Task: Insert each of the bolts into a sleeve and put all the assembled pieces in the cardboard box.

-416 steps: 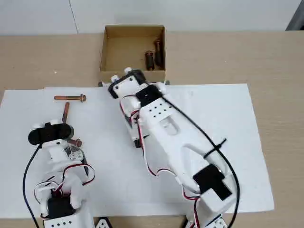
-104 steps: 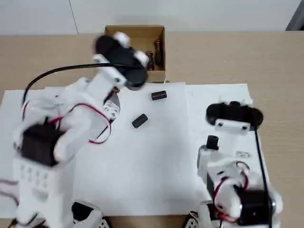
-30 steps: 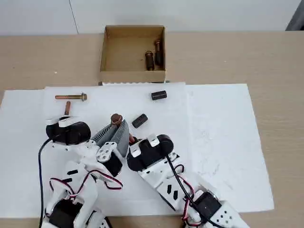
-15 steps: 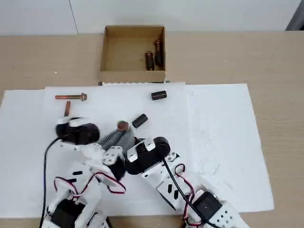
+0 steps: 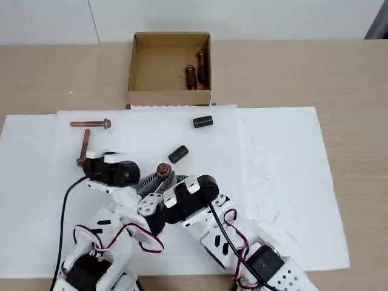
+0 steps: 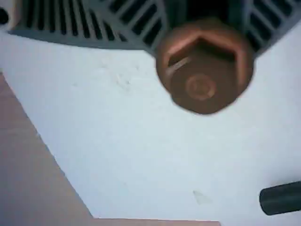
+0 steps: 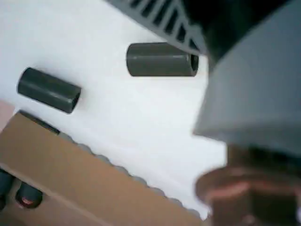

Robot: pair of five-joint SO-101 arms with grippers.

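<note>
So far, two assembled pieces [image 5: 197, 73] lie in the box [image 5: 170, 97], well ahead of the left gripper [image 5: 160, 178], which is clamped on a bolt [image 5: 163, 170]. Still to do: a near sleeve [image 5: 178, 154] just ahead, a far sleeve [image 5: 203, 122] beyond it, and two loose bolts [image 5: 90, 124] off to its side.

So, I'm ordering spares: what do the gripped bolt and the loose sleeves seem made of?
The bolt: likely metal, copper-coloured and faintly glossy, with a highlight on its hex head. The sleeves: matte dark grey tubes, perhaps plastic or rubber; the look leaves it open.
</note>
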